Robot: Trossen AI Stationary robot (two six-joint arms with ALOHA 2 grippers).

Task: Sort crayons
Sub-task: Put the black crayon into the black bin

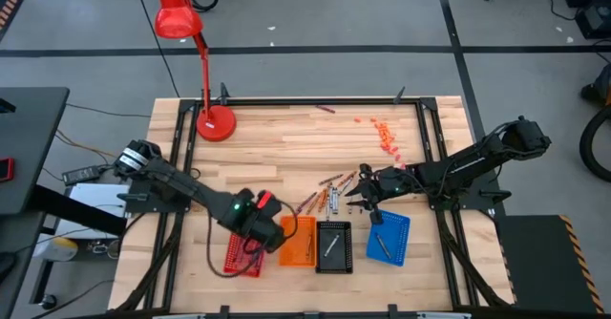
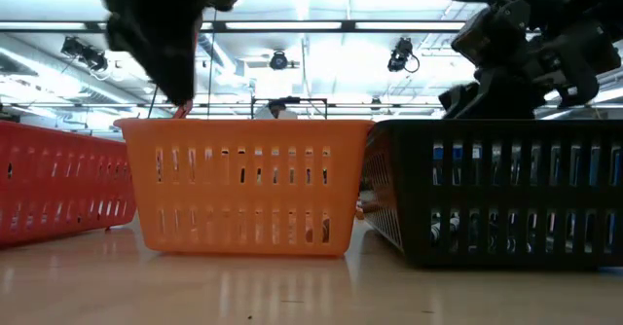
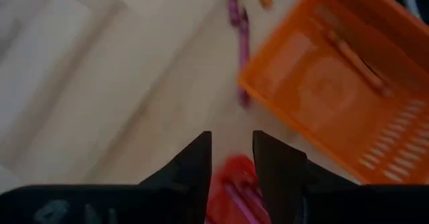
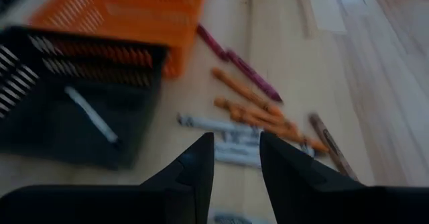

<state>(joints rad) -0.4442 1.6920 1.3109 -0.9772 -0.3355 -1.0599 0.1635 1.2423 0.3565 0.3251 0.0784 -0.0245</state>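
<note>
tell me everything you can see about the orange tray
The orange tray is a small rectangular basket of what looks like plastic, with slotted mesh walls and an open top. It sits upright on the wooden table, between the red tray and the black tray. At least one orange crayon lies inside on its floor. A maroon crayon lies just outside one corner.

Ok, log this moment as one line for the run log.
left gripper: open above red tray | right gripper: open, empty, over loose crayons | orange tray, black tray, blue tray: each holds a crayon
</note>
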